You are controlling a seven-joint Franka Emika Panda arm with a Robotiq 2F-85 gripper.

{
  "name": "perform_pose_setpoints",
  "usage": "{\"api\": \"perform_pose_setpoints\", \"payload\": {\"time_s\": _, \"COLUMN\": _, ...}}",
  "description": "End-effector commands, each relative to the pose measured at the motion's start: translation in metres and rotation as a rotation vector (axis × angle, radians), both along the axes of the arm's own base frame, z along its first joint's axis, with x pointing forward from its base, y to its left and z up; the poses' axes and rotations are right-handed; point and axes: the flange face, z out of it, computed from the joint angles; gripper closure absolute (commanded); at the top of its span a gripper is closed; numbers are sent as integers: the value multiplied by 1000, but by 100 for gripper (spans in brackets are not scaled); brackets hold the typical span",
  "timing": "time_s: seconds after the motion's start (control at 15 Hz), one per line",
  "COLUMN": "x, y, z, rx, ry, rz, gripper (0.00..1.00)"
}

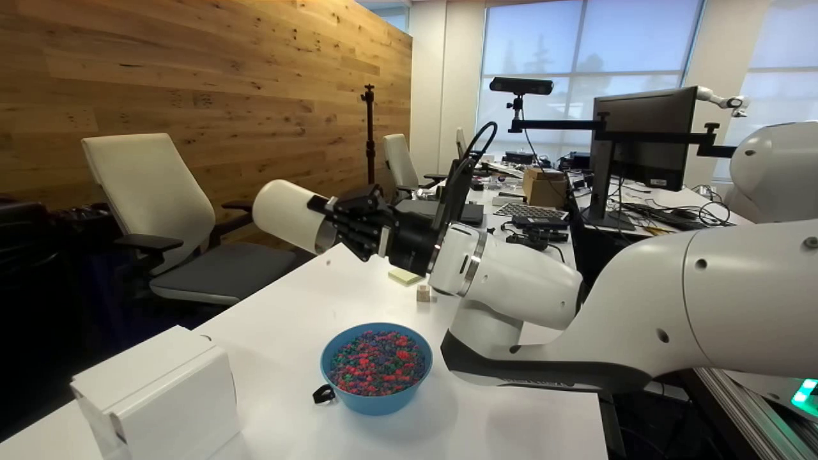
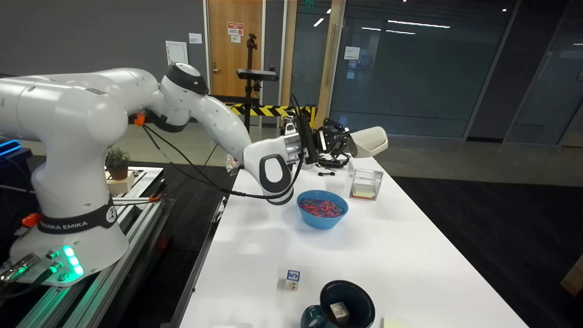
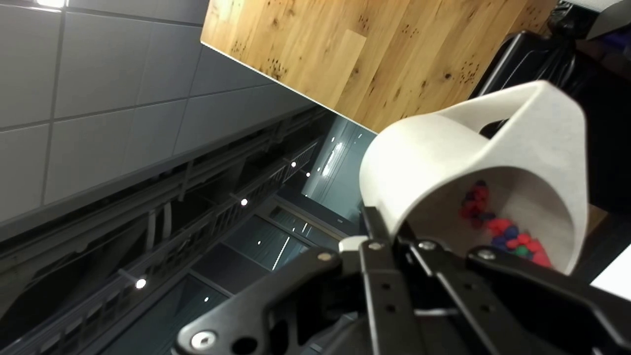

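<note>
Far left of an exterior view: office chair (image 1: 150,185), wood-panelled wall (image 1: 268,83) behind it. Closer to the camera, white box (image 1: 179,402) standing on the desk (image 1: 281,345).

Next along, white cup (image 1: 287,211): up in the air, tipped well off upright, at the tip of the end effector (image 3: 389,224). Wrist view shows the fingers (image 3: 378,276) nearly together, one on each side of the cup's wall by the rim, so barely apart and pinching it. Cup sticks out beyond the fingertips, mouth toward the wrist view. A few red, blue and green bits (image 3: 513,237) sit inside, against its inner wall. Tiny blurred speck (image 1: 328,262) below the cup; can't tell if it's in the air or on the desk.

Moving right, small black item (image 1: 324,394) just beside the blue bowl (image 1: 377,405); can't tell if they touch. Bowl is upright on the desk, loaded with red, blue and green pieces (image 1: 380,361). Cup and end effector are both higher than the bowl, well apart from it. In both exterior views the cup is farther out from the robot base (image 2: 68,246) than the bowl.

Then yellow note pad (image 1: 404,276) and small block (image 1: 423,294), near each other, farther from the camera than the bowl. Right side: arm (image 1: 524,281) stretched over the desk, monitor (image 1: 639,137) behind.
</note>
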Motion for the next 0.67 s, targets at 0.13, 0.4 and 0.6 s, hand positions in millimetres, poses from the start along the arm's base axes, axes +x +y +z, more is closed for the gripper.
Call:
{"api": "perform_pose_setpoints", "payload": {"time_s": 0.13, "x": -6, "y": 1, "z": 10, "rx": -19, "ry": -48, "rz": 1, "gripper": 99}}
{"api": "perform_pose_setpoints", "payload": {"time_s": 0.4, "x": -6, "y": 3, "z": 13, "rx": -21, "ry": -57, "rz": 4, "gripper": 99}}
{"api": "perform_pose_setpoints", "payload": {"time_s": 0.6, "x": -6, "y": 3, "z": 15, "rx": -20, "ry": -58, "rz": 6, "gripper": 99}}
